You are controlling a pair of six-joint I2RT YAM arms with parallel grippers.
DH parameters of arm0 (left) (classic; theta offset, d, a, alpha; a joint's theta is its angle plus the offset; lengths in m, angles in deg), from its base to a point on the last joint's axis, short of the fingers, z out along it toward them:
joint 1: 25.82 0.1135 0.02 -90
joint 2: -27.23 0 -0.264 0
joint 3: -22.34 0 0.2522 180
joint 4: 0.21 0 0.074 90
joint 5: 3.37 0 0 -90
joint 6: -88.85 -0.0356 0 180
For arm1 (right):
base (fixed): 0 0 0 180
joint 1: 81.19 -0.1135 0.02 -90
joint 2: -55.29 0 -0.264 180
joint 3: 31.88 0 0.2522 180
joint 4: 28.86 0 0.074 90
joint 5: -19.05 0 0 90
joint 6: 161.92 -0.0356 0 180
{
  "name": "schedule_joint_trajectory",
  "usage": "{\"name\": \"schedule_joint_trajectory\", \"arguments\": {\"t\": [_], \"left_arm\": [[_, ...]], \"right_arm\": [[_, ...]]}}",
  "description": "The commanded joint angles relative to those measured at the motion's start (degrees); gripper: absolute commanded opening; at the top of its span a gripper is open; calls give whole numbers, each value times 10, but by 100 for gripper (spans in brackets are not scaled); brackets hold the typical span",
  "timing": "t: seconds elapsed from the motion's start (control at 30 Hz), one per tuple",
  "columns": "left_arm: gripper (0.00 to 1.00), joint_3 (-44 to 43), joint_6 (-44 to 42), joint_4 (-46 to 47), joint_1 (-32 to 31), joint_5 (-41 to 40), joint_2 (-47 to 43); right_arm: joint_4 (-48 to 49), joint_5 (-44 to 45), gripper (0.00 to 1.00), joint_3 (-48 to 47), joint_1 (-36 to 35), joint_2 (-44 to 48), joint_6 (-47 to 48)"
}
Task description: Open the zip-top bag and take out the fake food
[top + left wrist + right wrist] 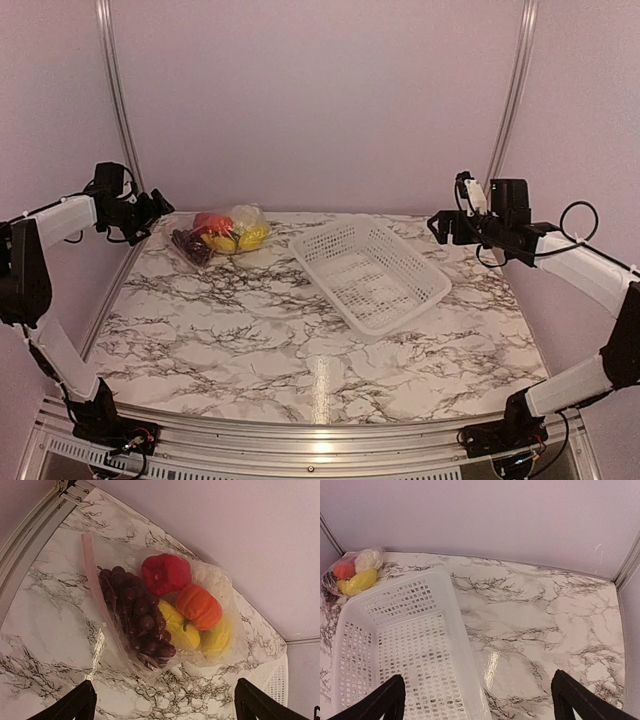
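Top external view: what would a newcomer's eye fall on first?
The clear zip-top bag, packed with bright fake food, sits at the far left corner of the marble table. Next comes the white lattice basket, to the bag's right near the middle.

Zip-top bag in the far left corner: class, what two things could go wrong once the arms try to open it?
1. The zip-top bag lies flat with its zip strip against the table, so the open left gripper may slip off the strip or just drag the bag.
2. The basket sits between the right gripper and the bag, so a reach across might knock it.
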Motion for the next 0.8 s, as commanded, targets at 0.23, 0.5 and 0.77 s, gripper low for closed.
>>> {"name": "schedule_joint_trajectory", "arguments": {"t": [0.23,0.5,0.77], "left_arm": [[99,-38,61,145,40,26,147],[91,-46,108,229,48,3,228],[84,-89,134,276,51,2,299]], "right_arm": [[-2,-29,99,-42,-7,-12,19],[-5,-26,99,-51,-5,-18,22],[-10,-27,99,-71,-4,-39,20]]}}
